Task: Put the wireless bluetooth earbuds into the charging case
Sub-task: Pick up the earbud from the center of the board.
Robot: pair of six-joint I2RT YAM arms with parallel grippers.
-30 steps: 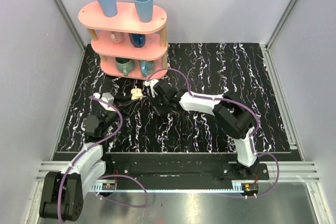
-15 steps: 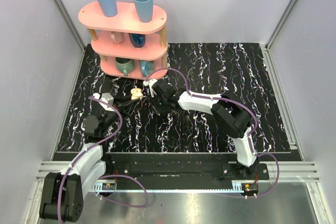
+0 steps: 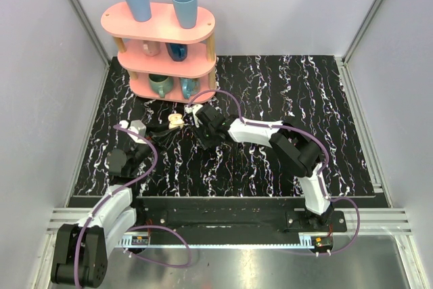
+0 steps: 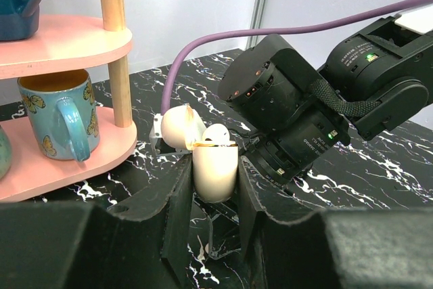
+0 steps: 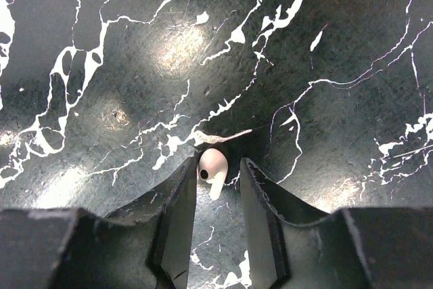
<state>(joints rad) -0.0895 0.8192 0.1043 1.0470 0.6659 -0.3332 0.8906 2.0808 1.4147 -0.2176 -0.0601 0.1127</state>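
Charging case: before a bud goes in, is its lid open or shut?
Open: the small cream rounded charging case, pinched in the left claw, has its lid swung back off the body.

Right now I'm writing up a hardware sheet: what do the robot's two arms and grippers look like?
The left arm and right arm share white links, black joints and a looping purple cable. The left gripper and right gripper each have two black, wedge-shaped fingers.

Charging case [image 3: 175, 121] just before shelf [image 3: 162, 30]
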